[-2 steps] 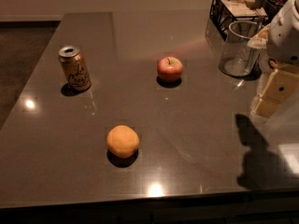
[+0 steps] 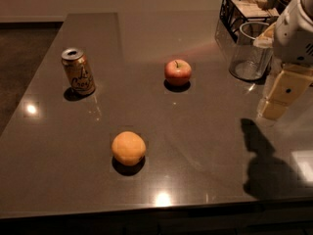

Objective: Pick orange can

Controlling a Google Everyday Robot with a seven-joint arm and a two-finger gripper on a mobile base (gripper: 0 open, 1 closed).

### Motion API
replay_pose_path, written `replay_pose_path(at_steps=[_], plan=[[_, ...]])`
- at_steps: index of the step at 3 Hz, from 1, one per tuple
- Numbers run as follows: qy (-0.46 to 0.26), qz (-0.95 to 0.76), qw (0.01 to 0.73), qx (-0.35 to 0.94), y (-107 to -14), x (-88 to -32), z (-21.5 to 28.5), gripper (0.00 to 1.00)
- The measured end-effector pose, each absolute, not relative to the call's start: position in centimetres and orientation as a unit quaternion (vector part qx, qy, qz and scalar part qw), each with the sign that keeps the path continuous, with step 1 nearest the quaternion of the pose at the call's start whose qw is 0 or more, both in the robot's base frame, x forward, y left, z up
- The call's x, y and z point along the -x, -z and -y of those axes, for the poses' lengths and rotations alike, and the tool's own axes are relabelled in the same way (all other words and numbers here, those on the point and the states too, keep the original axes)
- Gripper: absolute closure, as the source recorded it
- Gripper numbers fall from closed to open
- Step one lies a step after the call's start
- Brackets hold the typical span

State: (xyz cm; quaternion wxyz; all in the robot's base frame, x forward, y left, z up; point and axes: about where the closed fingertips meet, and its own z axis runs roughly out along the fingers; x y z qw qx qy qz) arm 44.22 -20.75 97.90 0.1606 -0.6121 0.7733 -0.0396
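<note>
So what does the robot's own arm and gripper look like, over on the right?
The gripper, at the right edge of the view above the dark grey tabletop, is a pale cream, blocky, flat-sided piece with one small dark dot on its face. Above it sits a rounded white plastic housing with a patch of tiny holes. No cables or lettering show.

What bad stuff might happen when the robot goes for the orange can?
The gripper hangs over the right side of the table, far from the orange can at the left. Crossing over, the arm might bump the apple and send it rolling. The round orange has a similar colour, so the robot could go for the wrong thing. The can is slim and upright, so a sideways nudge may tip it.
</note>
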Motion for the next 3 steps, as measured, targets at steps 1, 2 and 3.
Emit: replay_pose_path(at_steps=[1,2,3], plan=[[0.018,-0.765,0.188,0.616,-98.0,-46.3,16.9,0.0],[-0.006,-0.764,0.215,0.609,-97.4,-48.8,12.5,0.0],[-0.046,-0.772,0.244,0.585,-96.7,-51.7,7.8,0.0]])
